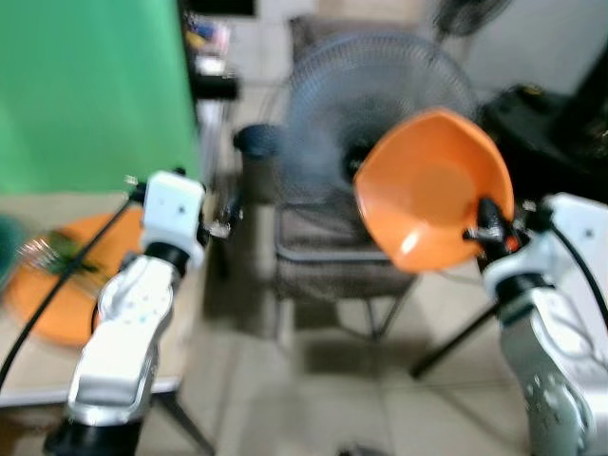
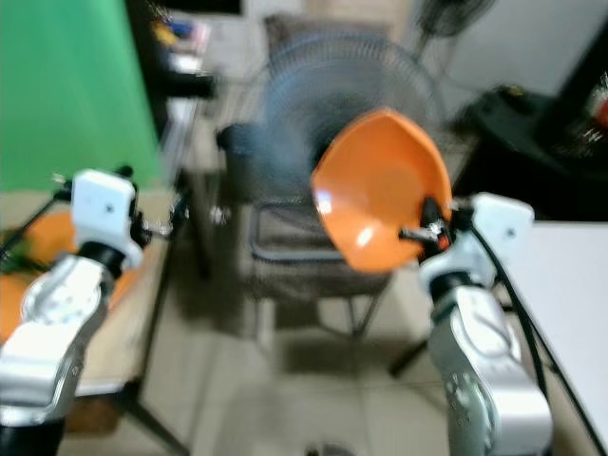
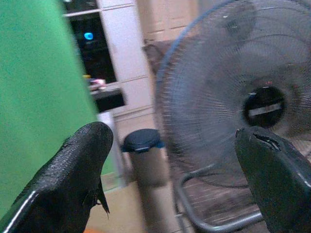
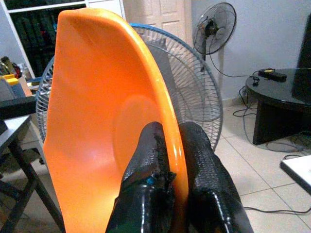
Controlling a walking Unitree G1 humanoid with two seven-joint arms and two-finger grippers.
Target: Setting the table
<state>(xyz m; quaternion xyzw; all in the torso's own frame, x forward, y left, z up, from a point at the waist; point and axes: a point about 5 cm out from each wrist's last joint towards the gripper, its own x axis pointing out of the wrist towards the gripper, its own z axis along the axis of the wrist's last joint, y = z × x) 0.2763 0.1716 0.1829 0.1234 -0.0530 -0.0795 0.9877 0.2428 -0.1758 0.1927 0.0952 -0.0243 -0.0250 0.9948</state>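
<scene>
My right gripper (image 1: 480,228) is shut on the rim of an orange bowl (image 1: 432,190), holding it up on edge in front of me with its hollow facing me. In the right wrist view the bowl (image 4: 102,121) stands between the two black fingers (image 4: 150,160). My left gripper (image 3: 180,160) is open and holds nothing; its arm (image 1: 171,214) is raised at the left, above a light table (image 1: 28,366). An orange plate (image 1: 71,275) with cutlery on it lies on that table, blurred.
A large standing fan (image 1: 375,104) and a chair (image 1: 328,252) are straight ahead on the tiled floor. A green screen (image 1: 90,90) stands at the left, a dark bin (image 3: 143,158) beside it. A white table (image 2: 570,304) is at the right, a black low table (image 4: 282,92) beyond.
</scene>
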